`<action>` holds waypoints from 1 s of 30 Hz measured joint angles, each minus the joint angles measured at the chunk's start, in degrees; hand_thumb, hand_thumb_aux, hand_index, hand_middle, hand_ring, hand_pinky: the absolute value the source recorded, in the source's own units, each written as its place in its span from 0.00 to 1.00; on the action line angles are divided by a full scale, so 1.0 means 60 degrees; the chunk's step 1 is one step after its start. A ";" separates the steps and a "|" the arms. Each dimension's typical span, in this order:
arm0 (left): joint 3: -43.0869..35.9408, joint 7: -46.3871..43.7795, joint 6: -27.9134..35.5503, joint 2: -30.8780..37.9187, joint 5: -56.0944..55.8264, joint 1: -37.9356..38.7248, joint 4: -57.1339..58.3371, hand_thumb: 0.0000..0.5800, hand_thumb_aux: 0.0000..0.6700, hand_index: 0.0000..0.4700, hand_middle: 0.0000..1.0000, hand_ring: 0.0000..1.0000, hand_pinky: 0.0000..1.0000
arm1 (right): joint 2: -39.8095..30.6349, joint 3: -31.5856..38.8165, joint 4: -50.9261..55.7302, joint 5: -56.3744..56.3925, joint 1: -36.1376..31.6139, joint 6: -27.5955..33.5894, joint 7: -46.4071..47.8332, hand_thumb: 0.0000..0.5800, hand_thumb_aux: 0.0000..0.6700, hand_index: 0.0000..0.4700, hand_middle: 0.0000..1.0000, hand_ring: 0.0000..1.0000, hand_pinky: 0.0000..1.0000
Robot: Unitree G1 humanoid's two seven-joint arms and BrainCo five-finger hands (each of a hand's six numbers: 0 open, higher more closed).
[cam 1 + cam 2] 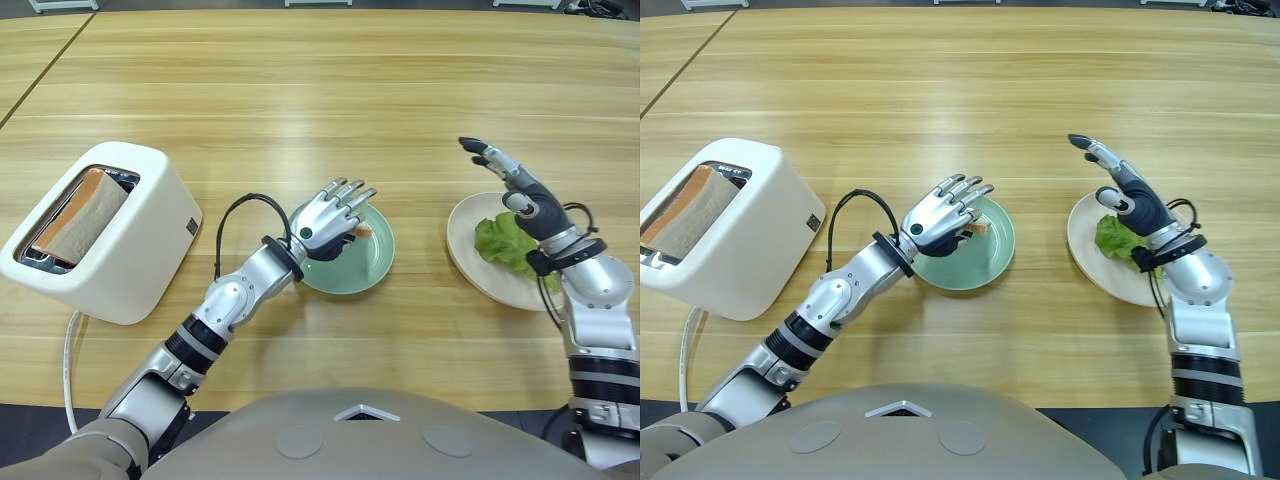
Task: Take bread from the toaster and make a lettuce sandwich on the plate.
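A white toaster [140, 250] stands at the left with one slice of bread [85, 215] in its slot. My left hand [330, 215] hovers over a green plate [375, 270] in the middle, fingers spread and straight. A brown piece of bread [362, 230] peeks out from under those fingers on the plate; most of it is hidden by the hand. At the right, a lettuce leaf [505, 240] lies on a beige plate [470, 255]. My right hand [520, 195] is raised above the lettuce, fingers stretched out and holding nothing.
The toaster's white cable [68, 370] runs off the near table edge at the left. The wooden table [320, 100] stretches wide beyond the plates.
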 measured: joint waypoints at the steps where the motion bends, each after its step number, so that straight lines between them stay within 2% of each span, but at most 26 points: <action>1: -0.0068 0.0036 0.0066 0.0009 0.0002 0.0073 0.0025 1.00 1.00 1.00 0.00 0.00 0.00 | -0.0190 -0.0162 0.0214 -0.0344 0.0019 -0.0138 -0.0142 0.00 0.00 0.00 0.00 0.00 0.00; 2: -0.0120 0.0046 0.0101 0.0018 -0.0001 0.0131 0.0040 1.00 1.00 1.00 0.00 0.00 0.00 | -0.0358 -0.0260 0.0394 -0.0677 0.0046 -0.0219 -0.0306 0.00 0.00 0.00 0.00 0.00 0.00; 3: -0.0161 0.0062 0.0189 0.0020 -0.0013 0.0297 -0.0014 1.00 1.00 1.00 0.00 0.00 0.00 | -0.0815 -0.0342 0.0827 -0.1792 0.0119 -0.0439 -0.0834 0.00 0.00 0.00 0.00 0.00 0.00; 4: -0.0177 0.0066 0.0243 0.0030 -0.0019 0.0402 -0.0075 0.99 0.90 0.90 0.00 0.00 0.00 | -0.1089 -0.0384 0.1044 -0.2454 0.0193 -0.0502 -0.1188 0.00 0.00 0.00 0.00 0.00 0.00; 5: -0.0192 0.0052 0.0328 0.0033 -0.0045 0.0557 -0.0237 0.84 0.60 0.60 0.00 0.00 0.00 | -0.1515 -0.0392 0.1383 -0.3645 0.0276 -0.0555 -0.1838 0.00 0.00 0.00 0.00 0.00 0.00; 6: -0.0198 0.0000 0.0403 0.0034 -0.0105 0.0668 -0.0356 0.26 0.14 0.14 0.00 0.00 0.00 | -0.1800 -0.0346 0.1602 -0.4378 0.0325 -0.0563 -0.2245 0.00 0.00 0.00 0.00 0.00 0.00; 7: -0.0225 -0.0155 0.0536 0.0060 -0.0108 0.0902 -0.0520 0.00 0.00 0.00 0.00 0.00 0.00 | -0.2308 -0.0182 0.1968 -0.5513 0.0419 -0.0506 -0.2853 0.00 0.00 0.00 0.00 0.00 0.00; 11: -0.0338 -0.0638 0.0844 0.0337 -0.0096 0.1359 -0.0655 0.00 0.00 0.00 0.00 0.00 0.00 | -0.3107 0.0813 0.2991 -0.7879 0.0590 -0.0080 -0.4371 0.00 0.00 0.00 0.00 0.00 0.00; 15: -0.0162 -0.0767 0.0987 0.0489 -0.0111 0.1432 -0.1445 0.00 0.00 0.00 0.00 0.00 0.00 | -0.3278 0.1583 0.3600 -0.8626 0.0648 0.0331 -0.4851 0.00 0.00 0.00 0.00 0.00 0.00; 16: -0.0114 -0.0800 0.1009 0.0514 -0.0121 0.1450 -0.1574 0.00 0.00 0.00 0.00 0.00 0.00 | -0.3311 0.1696 0.3646 -0.8635 0.0638 0.0355 -0.4881 0.24 0.13 0.13 0.00 0.00 0.00; 17: -0.0035 -0.0848 0.1044 0.0571 -0.0134 0.1503 -0.1752 0.00 0.00 0.00 0.00 0.00 0.00 | -0.3351 0.1814 0.3707 -0.8642 0.0624 0.0378 -0.4896 0.40 0.22 0.22 0.00 0.00 0.00; 18: 0.0066 -0.0909 0.1069 0.0621 -0.0183 0.1565 -0.1915 0.00 0.00 0.00 0.00 0.00 0.00 | -0.3408 0.1937 0.3764 -0.8636 0.0610 0.0407 -0.4904 0.72 0.47 0.47 0.00 0.00 0.00; 19: 0.0197 -0.0946 0.1108 0.0675 -0.0231 0.1638 -0.2138 0.00 0.00 0.00 0.00 0.00 0.00 | -0.3449 0.2073 0.3815 -0.8632 0.0587 0.0428 -0.4907 0.79 0.54 0.54 0.00 0.00 0.00; 20: 0.0287 -0.0968 0.1114 0.0697 -0.0295 0.1709 -0.2346 0.00 0.00 0.00 0.00 0.00 0.00 | -0.3464 0.2186 0.3886 -0.8634 0.0548 0.0472 -0.4911 0.94 0.75 0.75 0.00 0.00 0.00; 21: 0.0385 -0.0995 0.1114 0.0732 -0.0427 0.1809 -0.2569 0.00 0.00 0.00 0.00 0.00 0.00 | -0.3488 0.2322 0.3969 -0.8631 0.0488 0.0502 -0.4966 1.00 0.98 0.98 0.00 0.00 0.00; 22: 0.0494 -0.1034 0.1113 0.0744 -0.0535 0.1932 -0.2803 0.00 0.00 0.00 0.00 0.00 0.00 | -0.3509 0.2440 0.4039 -0.8630 0.0360 0.0513 -0.5069 1.00 1.00 1.00 0.00 0.00 0.00; 30: 0.1590 -0.1193 0.1093 0.0996 -0.1623 0.2913 -0.4095 0.00 0.00 0.00 0.00 0.00 0.00 | -0.3541 0.3060 0.4347 -0.8413 -0.0022 0.0375 -0.5414 1.00 1.00 1.00 0.00 0.00 0.00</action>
